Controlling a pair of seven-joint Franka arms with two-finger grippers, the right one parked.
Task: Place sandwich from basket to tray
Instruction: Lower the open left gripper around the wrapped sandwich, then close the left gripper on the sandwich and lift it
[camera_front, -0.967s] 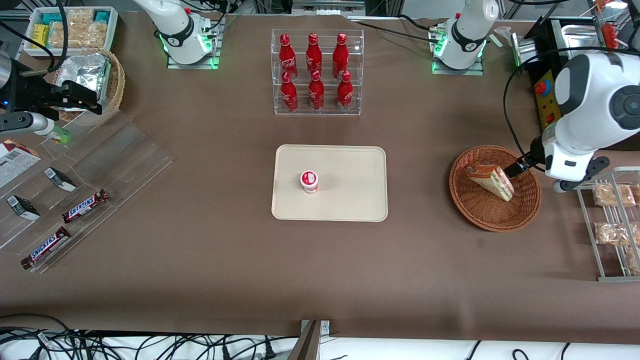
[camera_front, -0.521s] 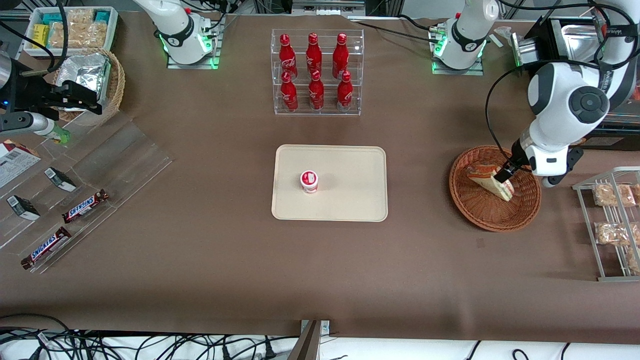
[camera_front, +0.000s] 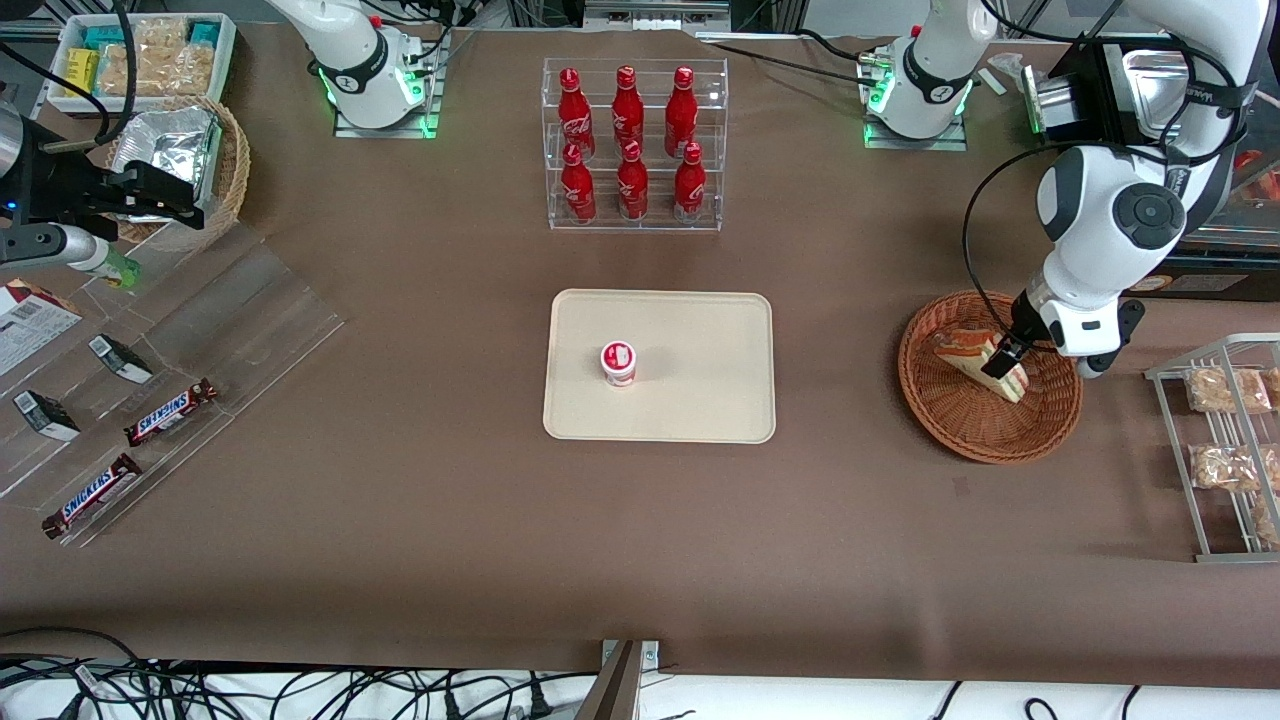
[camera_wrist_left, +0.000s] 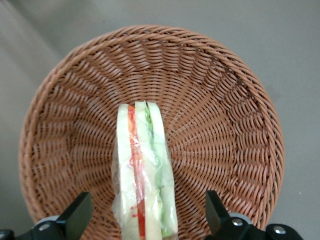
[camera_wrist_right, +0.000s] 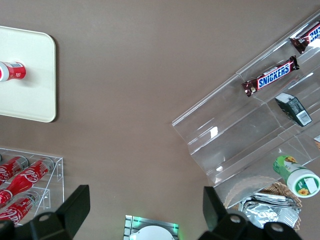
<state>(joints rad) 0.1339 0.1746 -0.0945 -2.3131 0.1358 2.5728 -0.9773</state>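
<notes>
The triangular white-bread sandwich in clear wrap (camera_wrist_left: 144, 175) stands on its edge in the round reddish-brown wicker basket (camera_wrist_left: 225, 125), directly under the left arm's gripper (camera_front: 1003, 362). The two fingers (camera_wrist_left: 75, 217) are wide apart, one on each side of the sandwich, not touching it. So nothing is grasped yet. Closing, lifting and carrying remain. The flat cream-beige tray (camera_front: 700, 400) lies well apart, toward the parked arm, with only a small red-and-white cup (camera_front: 618, 362) on it.
</notes>
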